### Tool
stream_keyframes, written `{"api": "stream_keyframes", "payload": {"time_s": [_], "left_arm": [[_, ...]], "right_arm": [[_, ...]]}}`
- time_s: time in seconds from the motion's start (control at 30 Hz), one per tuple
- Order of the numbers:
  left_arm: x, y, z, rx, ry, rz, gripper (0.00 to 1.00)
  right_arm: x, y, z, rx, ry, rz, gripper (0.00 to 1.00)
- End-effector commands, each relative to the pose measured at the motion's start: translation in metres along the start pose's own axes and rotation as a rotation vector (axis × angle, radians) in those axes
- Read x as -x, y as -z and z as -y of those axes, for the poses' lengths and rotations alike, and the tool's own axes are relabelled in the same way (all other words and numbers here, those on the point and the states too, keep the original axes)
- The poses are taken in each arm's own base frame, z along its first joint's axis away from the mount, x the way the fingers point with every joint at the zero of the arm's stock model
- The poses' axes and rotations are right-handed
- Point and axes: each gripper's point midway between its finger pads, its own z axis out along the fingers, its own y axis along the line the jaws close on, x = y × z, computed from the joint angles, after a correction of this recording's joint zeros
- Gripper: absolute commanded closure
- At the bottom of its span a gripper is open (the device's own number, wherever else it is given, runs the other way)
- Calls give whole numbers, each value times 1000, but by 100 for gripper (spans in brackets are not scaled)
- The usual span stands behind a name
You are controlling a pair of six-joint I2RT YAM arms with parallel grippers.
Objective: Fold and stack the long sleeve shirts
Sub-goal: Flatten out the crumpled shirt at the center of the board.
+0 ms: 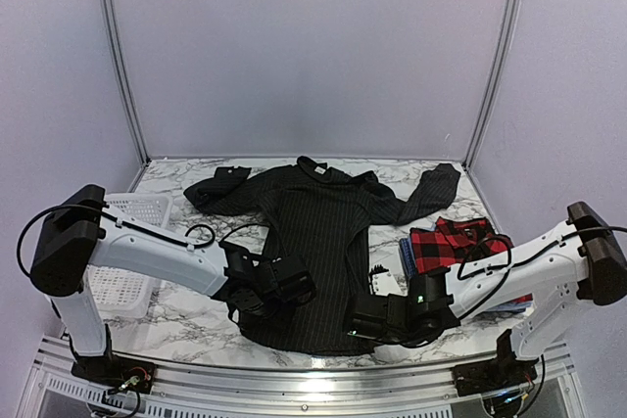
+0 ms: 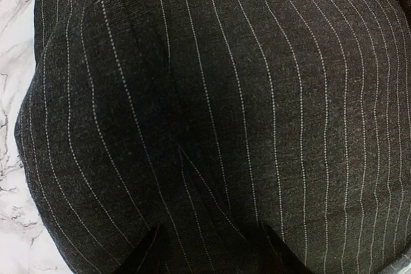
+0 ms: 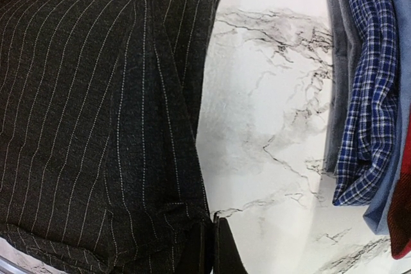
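Note:
The black pinstriped shirt point(image 1: 318, 232) lies spread flat in the middle of the table, collar at the far side and sleeves out to both sides. My left gripper point(image 1: 292, 291) is low over its lower left part; in the left wrist view point(image 2: 209, 232) the fingers point(image 2: 144, 251) stand apart with cloth bunched between them. My right gripper point(image 1: 357, 325) is at the lower right hem, and in the right wrist view point(image 3: 213, 226) it is shut on the shirt's edge point(image 3: 115, 126). The red-and-black plaid shirt point(image 1: 456, 242) lies folded on the blue shirts point(image 3: 363, 94) at the right.
A white mesh basket point(image 1: 127, 242) stands at the left edge behind the left arm. A small white part of my right gripper shows between the black shirt and the stack. Bare marble table point(image 3: 270, 94) separates the shirt's hem from the stack. Walls enclose the table.

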Motion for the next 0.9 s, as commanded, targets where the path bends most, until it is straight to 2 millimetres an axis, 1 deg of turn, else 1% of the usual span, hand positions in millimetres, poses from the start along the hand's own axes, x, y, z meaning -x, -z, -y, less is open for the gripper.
{"api": "stream_keyframes", "payload": {"time_s": [0.0, 0.13, 0.2, 0.27, 0.43, 0.5, 0.6, 0.73, 0.87], "left_arm": [[-5, 1, 13, -45, -14, -10, 48], [-11, -1, 13, -47, -21, -24, 47], [-15, -4, 9, -30, -27, -28, 50], [-18, -7, 3, -3, -27, -29, 59], [-21, -8, -12, 63, -26, -24, 77], [-18, -3, -14, 68, -16, -10, 81], [-10, 11, -19, 69, 0, 23, 83], [-1, 35, -23, 35, 29, 64, 83], [-1, 43, -31, 15, 56, 65, 82]], "right_arm": [[3, 1, 5, -10, -37, 29, 100], [3, 1, 8, -12, -45, 33, 100], [3, 1, 9, -11, -52, 34, 100], [2, 0, 11, -14, -54, 34, 100], [1, 1, 15, -17, -56, 35, 100], [2, 1, 16, -17, -58, 35, 100], [1, 1, 19, -21, -59, 34, 100], [-1, 1, 25, -34, -58, 29, 100], [-3, 2, 29, -37, -59, 27, 100]]}}
